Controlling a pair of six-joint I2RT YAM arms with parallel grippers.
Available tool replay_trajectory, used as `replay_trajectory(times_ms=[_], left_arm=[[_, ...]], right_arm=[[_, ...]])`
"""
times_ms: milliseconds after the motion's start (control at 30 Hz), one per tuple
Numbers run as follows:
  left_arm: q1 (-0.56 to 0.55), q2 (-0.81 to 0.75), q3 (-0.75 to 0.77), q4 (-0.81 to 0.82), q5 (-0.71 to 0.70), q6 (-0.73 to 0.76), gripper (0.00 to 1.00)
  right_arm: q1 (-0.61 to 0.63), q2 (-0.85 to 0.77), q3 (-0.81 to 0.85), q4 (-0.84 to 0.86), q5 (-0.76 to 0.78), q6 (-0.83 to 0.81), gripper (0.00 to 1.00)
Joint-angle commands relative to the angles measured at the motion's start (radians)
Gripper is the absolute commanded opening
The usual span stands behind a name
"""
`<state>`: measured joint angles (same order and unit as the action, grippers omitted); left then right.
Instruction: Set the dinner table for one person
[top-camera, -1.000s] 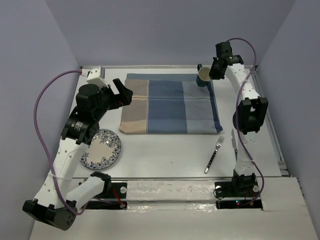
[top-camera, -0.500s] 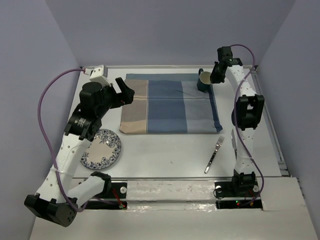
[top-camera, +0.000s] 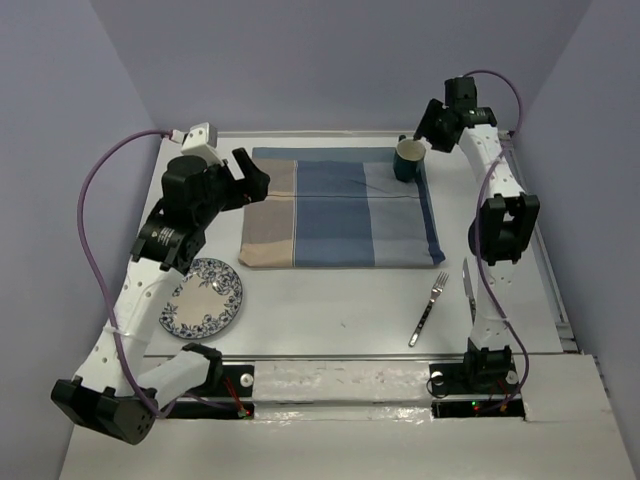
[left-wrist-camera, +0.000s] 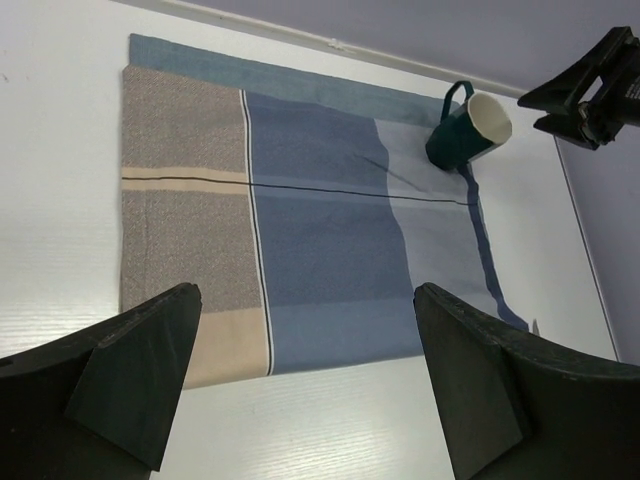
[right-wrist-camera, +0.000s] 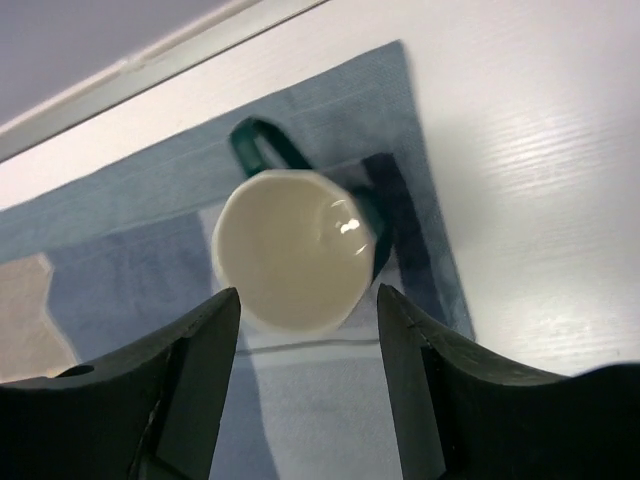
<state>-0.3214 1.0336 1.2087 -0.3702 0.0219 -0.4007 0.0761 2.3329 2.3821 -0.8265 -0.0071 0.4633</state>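
Note:
A dark green mug (top-camera: 408, 158) with a cream inside stands upright on the far right corner of the blue-and-tan cloth mat (top-camera: 340, 210). My right gripper (top-camera: 430, 122) hangs open just above and behind the mug, not touching it. In the right wrist view the mug (right-wrist-camera: 295, 250) shows between and beyond the spread fingers (right-wrist-camera: 210, 350). My left gripper (top-camera: 252, 178) is open and holds nothing, hovering over the mat's left edge. Its view looks down on the mat (left-wrist-camera: 300, 210) and mug (left-wrist-camera: 465, 128). The white dinner table (top-camera: 330, 300) carries everything.
A blue-patterned plate (top-camera: 203, 297) lies near the front left. A fork (top-camera: 428, 308) and a knife (top-camera: 468, 288) lie on the table at the front right, near the right arm's base. A metal rail (top-camera: 330, 133) borders the far edge.
The right gripper has opened near the mug. The mug stays on the mat. The left arm has shifted slightly.

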Motion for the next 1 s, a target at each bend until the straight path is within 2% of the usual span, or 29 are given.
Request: replay_trajectory(times_ms=[0, 33, 67, 100, 133, 167, 200, 233, 300, 333, 433, 533, 767, 833, 967], left_arm=[[-0.004, 0.003, 0.146, 0.001, -0.014, 0.014, 0.99], [-0.004, 0.008, 0.17, -0.01, -0.058, 0.007, 0.99], [-0.004, 0.008, 0.192, -0.019, -0.066, 0.0, 0.99], [-0.005, 0.006, 0.23, -0.045, -0.076, -0.007, 0.99], [-0.005, 0.002, 0.244, -0.058, -0.085, -0.016, 0.99], [-0.005, -0.021, 0.247, -0.068, -0.098, -0.027, 0.99], [-0.005, -0.036, 0.242, -0.079, -0.108, -0.047, 0.99], [-0.004, -0.07, 0.239, -0.105, -0.135, -0.053, 0.99], [-0.004, -0.098, 0.238, -0.156, -0.174, -0.058, 0.99], [-0.005, -0.11, 0.241, -0.171, -0.194, -0.055, 0.99], [-0.005, -0.145, 0.236, -0.249, -0.235, -0.036, 0.99], [-0.005, -0.162, 0.207, -0.269, -0.218, -0.043, 0.99], [-0.005, -0.237, 0.097, -0.242, -0.178, -0.036, 0.99], [-0.005, -0.253, 0.057, -0.228, -0.16, -0.049, 0.99], [-0.005, -0.297, 0.003, -0.219, -0.111, -0.073, 0.99]], right_arm=[[0.088, -0.284, -0.244, 0.202, -0.177, 0.009, 0.64], [0.124, -0.388, -0.432, 0.319, -0.206, 0.029, 0.64], [0.221, -0.433, -0.524, 0.384, -0.227, 0.063, 0.68], [0.279, -0.469, -0.602, 0.486, -0.247, 0.081, 0.68], [0.341, -0.496, -0.67, 0.487, -0.252, 0.106, 0.68], [0.4, -0.516, -0.731, 0.586, -0.272, 0.135, 0.68], [0.515, -0.538, -0.839, 0.642, -0.295, 0.214, 0.68], [0.571, -0.541, -0.885, 0.761, -0.315, 0.257, 0.68], [0.707, -0.508, -0.958, 0.866, -0.317, 0.342, 0.68], [0.743, -0.482, -0.959, 0.898, -0.317, 0.36, 0.68], [0.881, -0.27, -0.85, 0.96, -0.324, 0.383, 0.66], [0.916, -0.154, -0.804, 0.972, -0.347, 0.439, 0.63], [0.996, 0.009, -0.719, 0.977, -0.375, 0.509, 0.57], [1.019, 0.037, -0.704, 0.978, -0.375, 0.544, 0.52], [1.028, 0.089, -0.653, 0.984, -0.364, 0.584, 0.24]])
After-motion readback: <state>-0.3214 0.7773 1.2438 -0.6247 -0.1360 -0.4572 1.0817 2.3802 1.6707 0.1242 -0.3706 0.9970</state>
